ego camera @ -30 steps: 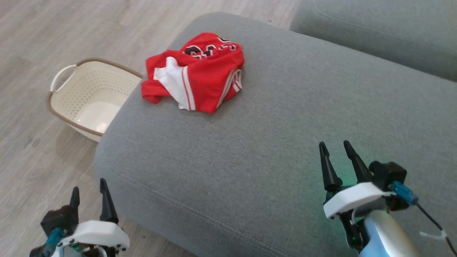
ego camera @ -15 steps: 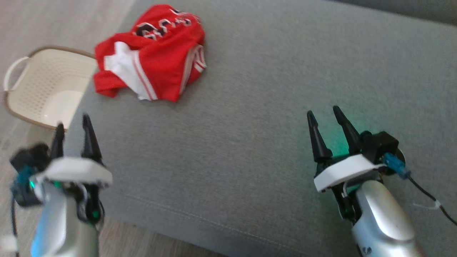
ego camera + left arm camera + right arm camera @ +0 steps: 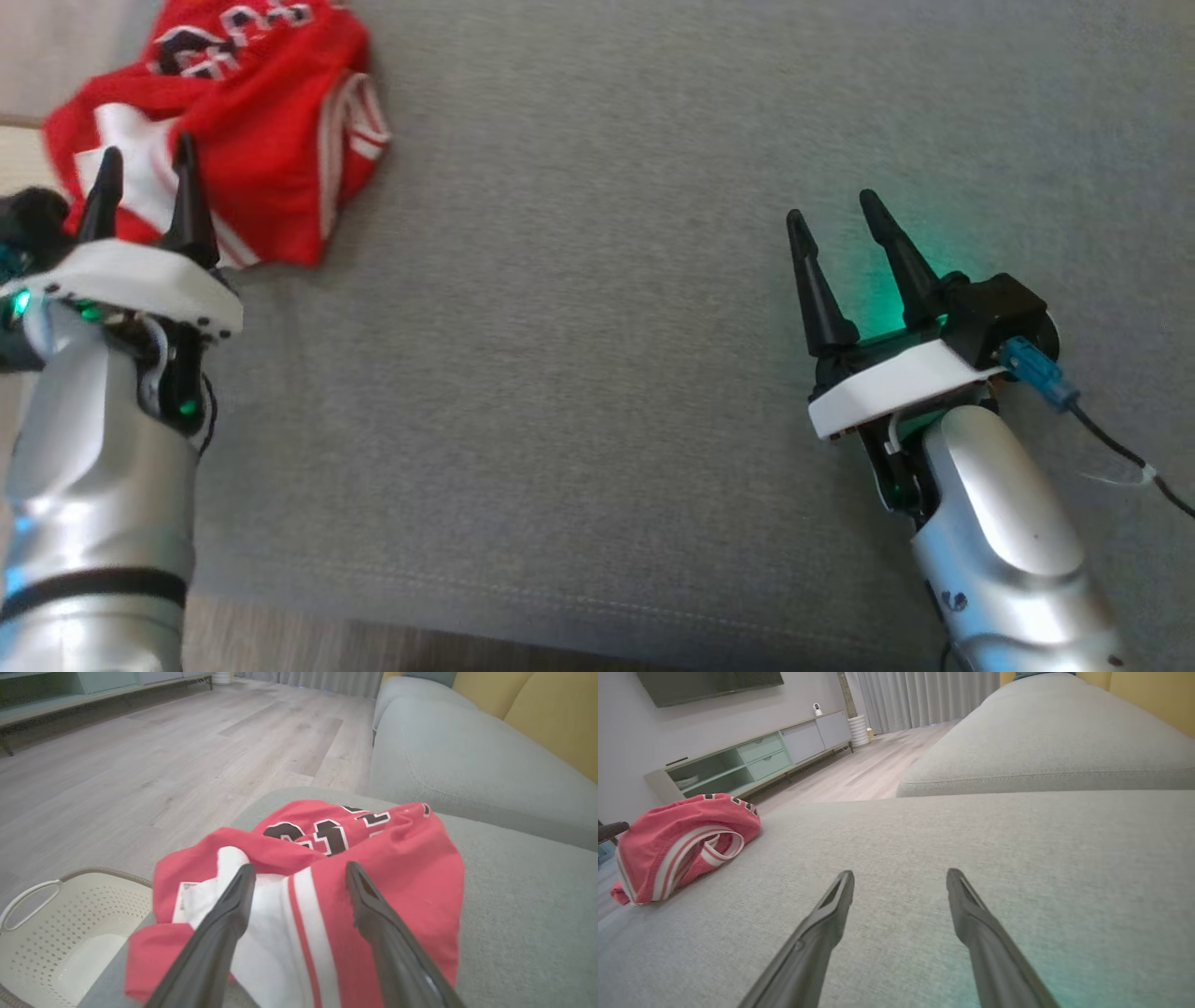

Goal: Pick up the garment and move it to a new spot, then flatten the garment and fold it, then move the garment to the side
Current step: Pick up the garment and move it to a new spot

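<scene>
Grey cushion (image 3: 579,392) gives you a wide bare stretch between the two arms, so there is plenty of room to lay the garment (image 3: 252,103) out. It lies crumpled at the cushion's far left corner, close to the edge. The basket (image 3: 51,933) sits on the floor (image 3: 140,765) just beside that edge.

Your left gripper (image 3: 147,149) hovers at the garment with its fingers spread and nothing between them. The right gripper (image 3: 833,207) is well apart over bare cushion, its fingers spread too.

If you close on one loose layer only, the rest drags behind. If you push with the tips, the garment may slide off the edge toward the basket. From these angles it is hard to say whether the left tips touch the cloth. Draw the garment toward the middle, away from that edge. A far cushion (image 3: 1041,732) bounds your room on the other side.
</scene>
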